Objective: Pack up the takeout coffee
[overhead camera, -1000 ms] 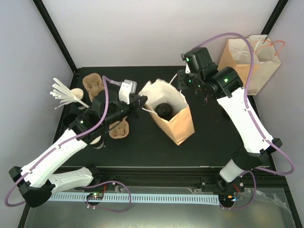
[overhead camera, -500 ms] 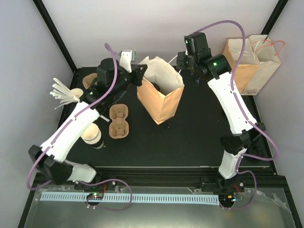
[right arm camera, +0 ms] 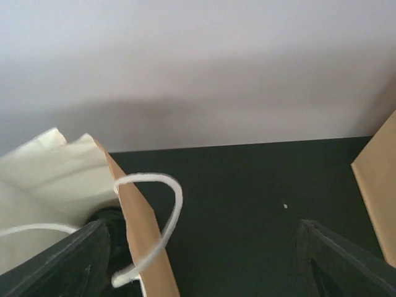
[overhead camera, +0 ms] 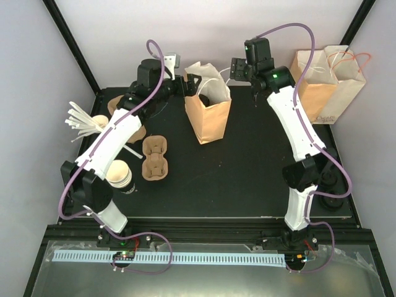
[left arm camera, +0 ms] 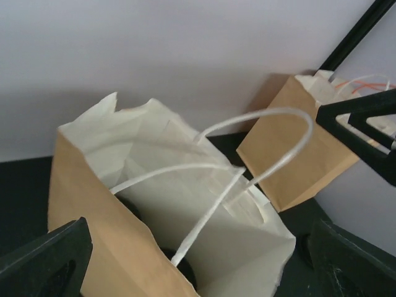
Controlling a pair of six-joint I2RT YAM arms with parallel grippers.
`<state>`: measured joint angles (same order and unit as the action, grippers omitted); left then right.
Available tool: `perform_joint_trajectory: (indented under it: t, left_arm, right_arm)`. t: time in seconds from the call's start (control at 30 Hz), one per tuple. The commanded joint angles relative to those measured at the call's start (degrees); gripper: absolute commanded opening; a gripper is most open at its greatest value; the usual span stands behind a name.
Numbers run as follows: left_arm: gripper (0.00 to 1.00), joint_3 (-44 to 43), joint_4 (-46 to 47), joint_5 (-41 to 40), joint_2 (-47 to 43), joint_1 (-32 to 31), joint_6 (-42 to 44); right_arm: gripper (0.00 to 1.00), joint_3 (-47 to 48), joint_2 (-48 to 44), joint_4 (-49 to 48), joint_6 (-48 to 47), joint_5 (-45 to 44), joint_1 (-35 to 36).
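Near the far edge of the table, about the middle, a brown paper bag (overhead camera: 209,124) stands up straight w/ its top open. Down inside it sits the takeout coffee (overhead camera: 208,98). Only a bit of its black lid shows, & the rest is hidden by the bag's white inside. Two white string handles (left arm camera: 208,216) stick up from the bag, loose, w/ nothing holding them. L gripper (overhead camera: 189,85) is just beside the bag's left top edge, fingers spread wide, holding nothing. R gripper (overhead camera: 234,67) is near the bag's far right top corner, fingers also spread wide & empty. At the far right corner of the table stand 2 more paper bags (overhead camera: 328,80). By the left edge are white sticks (overhead camera: 80,119), a stack of cream cups (overhead camera: 117,175) & brown cup trays (overhead camera: 154,158).
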<state>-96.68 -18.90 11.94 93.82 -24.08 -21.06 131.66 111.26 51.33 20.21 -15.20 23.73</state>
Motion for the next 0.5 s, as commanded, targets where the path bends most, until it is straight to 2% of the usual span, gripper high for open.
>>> perform_joint_trajectory:
  t: [0.0,0.17,0.27,0.33,0.47]
  left_arm:
    - [0.99,-2.74,-7.14,-3.14,-3.75,0.08,1.77]
    - [0.99,1.77,-11.51,-7.25,-13.23,0.15,3.81]
    - [0.99,4.05,-16.29,-13.87,-19.60,0.58,5.22]
    - [0.99,5.10,-21.37,-16.39,-24.14,3.09,4.73]
    - [0.99,11.28,-28.93,-17.02,-31.75,13.39,1.25]
  right_arm:
    - [0.86,0.29,-1.51,1.33,-2.98,-1.59,0.01]
    - [0.91,-3.99,-5.55,1.96,-4.54,5.47,0.01]
    - [0.91,-7.02,-9.38,2.44,-4.78,11.45,0.11]
    - [0.91,-11.96,-12.88,1.11,-4.48,14.83,0.22]
    - [0.91,-25.33,-21.40,-4.92,-3.04,20.82,0.35]
